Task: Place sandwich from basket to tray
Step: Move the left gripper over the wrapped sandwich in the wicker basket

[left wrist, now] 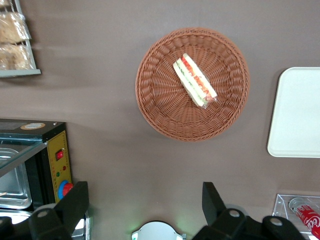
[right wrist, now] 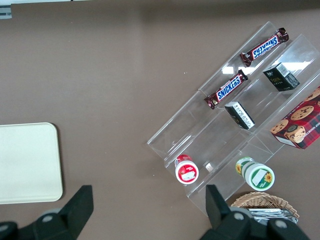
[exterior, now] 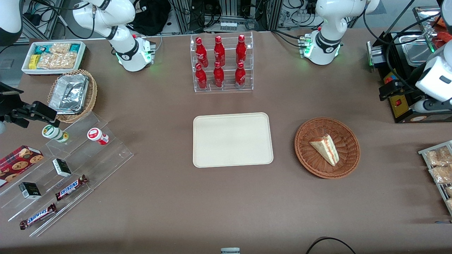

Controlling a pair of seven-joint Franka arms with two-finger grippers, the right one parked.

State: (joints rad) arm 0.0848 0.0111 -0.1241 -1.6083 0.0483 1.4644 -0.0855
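Open hand (left wrist: 142, 210) high above table beside basket; bare table (exterior: 284, 141) between basket and tray (exterior: 212, 155).

Left Franka arm (exterior: 326, 21): glossy white rounded shells | black joint rings | green status lights glowing at the base | black cables trailing from the base | gripper (left wrist: 142, 212): two matte black fingers, spread wide, grey screws.

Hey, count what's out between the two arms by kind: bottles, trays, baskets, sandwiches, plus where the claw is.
Red bottles: 6
Tray: 1
Basket: 1
Sandwich: 1, in that basket
Total: 9
Claw: open, above the table beside the basket.
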